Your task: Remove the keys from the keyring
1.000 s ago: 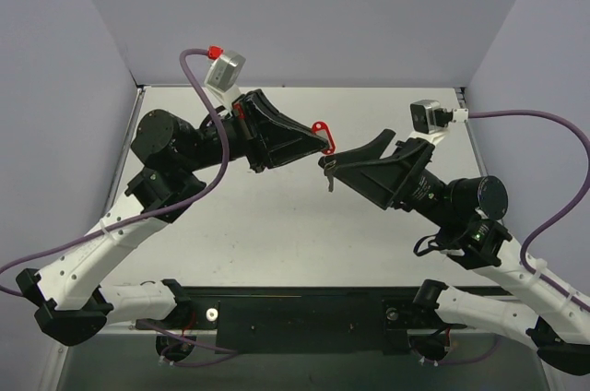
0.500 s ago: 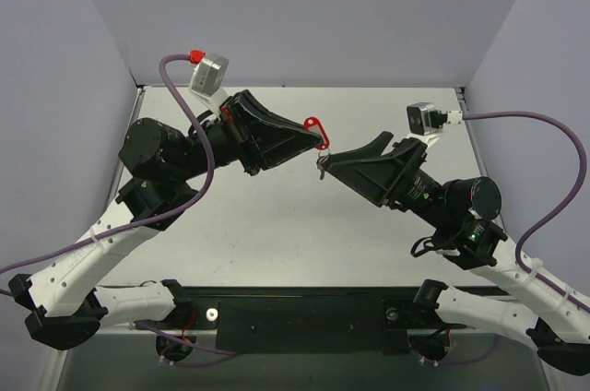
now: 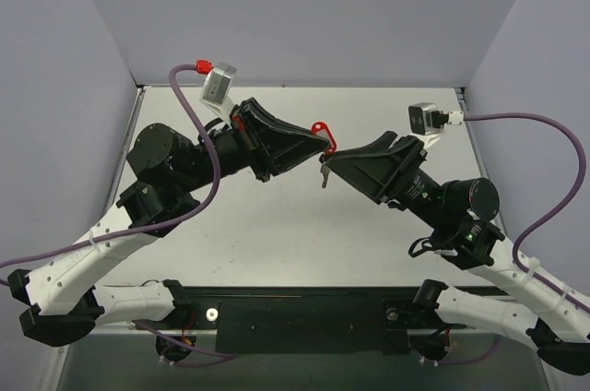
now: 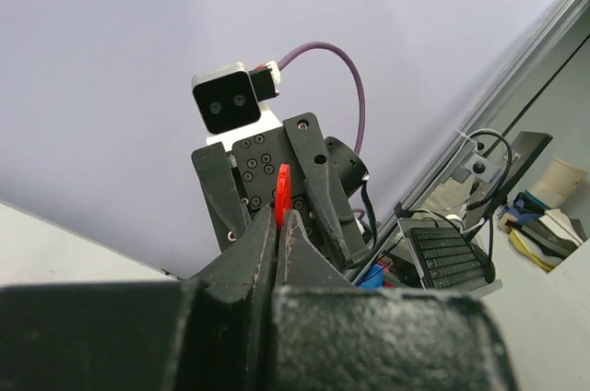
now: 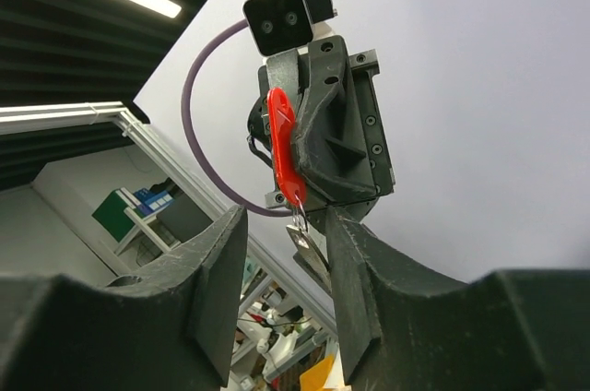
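- The left arm (image 3: 175,165) and the right arm (image 3: 456,199) are reaching toward each other above the middle of a pale table (image 3: 277,248). Their tips are almost meeting in the air.
- The left gripper (image 3: 324,143) is pressing its two fingers tightly together on the red tag (image 3: 320,129) of the keyring (image 5: 299,210). It is pinching the flat plastic edge-on.
- In the left wrist view, the tag is showing as a thin red sliver, standing up out of the closed fingertips.
- The thin metal ring is hanging off the tag's lower end, just outside the left gripper's tip. The small silver key (image 5: 308,245) is dangling from that ring, well clear of the table.
- The right gripper (image 5: 286,218) is holding its fingers apart, with a clear gap between them, and is clamping nothing.
- The key is hanging inside that gap. In the right wrist view it is sitting much nearer the finger on the right side of the picture than the one on the left.
- Whether the key is touching that nearer finger cannot be told.
- From above, the right gripper's tip is sitting just beside and slightly nearer than the left gripper's tip. The key is pointing down below both, toward the near edge of the table.
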